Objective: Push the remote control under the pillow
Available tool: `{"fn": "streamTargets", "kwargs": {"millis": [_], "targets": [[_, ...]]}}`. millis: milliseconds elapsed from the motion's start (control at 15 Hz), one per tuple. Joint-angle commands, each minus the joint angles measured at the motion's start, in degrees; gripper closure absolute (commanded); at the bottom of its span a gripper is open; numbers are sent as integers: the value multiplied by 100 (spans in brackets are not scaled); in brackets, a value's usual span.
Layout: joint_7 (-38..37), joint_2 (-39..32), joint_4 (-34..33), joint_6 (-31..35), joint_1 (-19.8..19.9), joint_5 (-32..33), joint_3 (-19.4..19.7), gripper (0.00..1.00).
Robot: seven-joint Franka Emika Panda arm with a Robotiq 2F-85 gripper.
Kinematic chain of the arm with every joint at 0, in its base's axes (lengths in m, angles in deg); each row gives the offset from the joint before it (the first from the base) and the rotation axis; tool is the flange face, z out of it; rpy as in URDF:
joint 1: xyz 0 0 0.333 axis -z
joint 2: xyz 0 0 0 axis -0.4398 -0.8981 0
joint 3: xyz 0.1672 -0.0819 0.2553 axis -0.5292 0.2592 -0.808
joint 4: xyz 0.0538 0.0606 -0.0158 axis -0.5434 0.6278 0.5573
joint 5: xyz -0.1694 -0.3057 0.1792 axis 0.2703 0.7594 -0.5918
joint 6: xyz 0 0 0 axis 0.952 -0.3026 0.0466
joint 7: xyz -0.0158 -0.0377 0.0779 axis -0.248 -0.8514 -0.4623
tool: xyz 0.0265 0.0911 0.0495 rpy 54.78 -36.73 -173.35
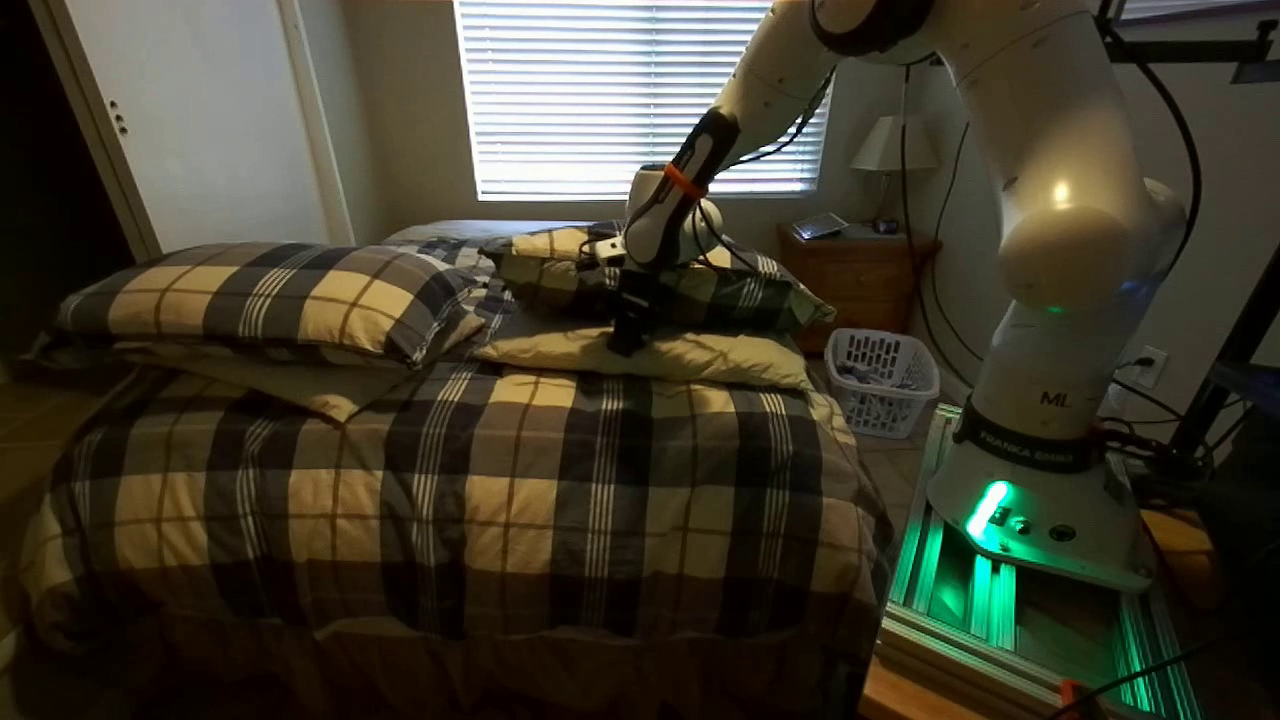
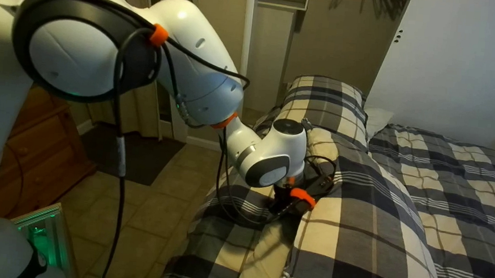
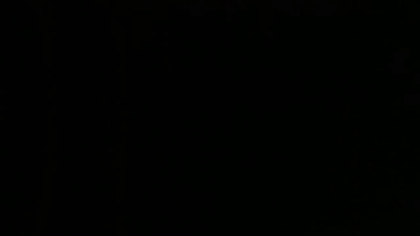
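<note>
Remote not sighted; snag risk noted

The remote cannot be made out in any view; it may lie hidden below the claw (image 1: 627,340) or under the pillow (image 2: 355,238) just beside it. The claw is about half open and most likely grips something; what it grips cannot be told. Judged risks: the wrist view is black, so a blind push could send the remote sideways; the soft pillow could bunch ahead of the claw; the slack cable (image 2: 260,223) near it could snag.

Surface: cream cloth (image 1: 700,360) at the claw's tip, contact unconfirmed; plaid bedcover (image 1: 560,480) below; second pillow (image 1: 265,290) well apart. Room: behind the claw, in an exterior view, hang blinds (image 1: 570,100); to its side, well apart, stand a nightstand (image 1: 870,288), lamp (image 1: 895,145) and basket (image 1: 882,410).
</note>
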Motion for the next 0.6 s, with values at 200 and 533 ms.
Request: {"fn": "streamTargets", "kwargs": {"millis": [200,533], "targets": [[-1408,-251,-584,115,-17,-340,72,71],[-2534,-374,-871,56,14,-439,41,71]]}}
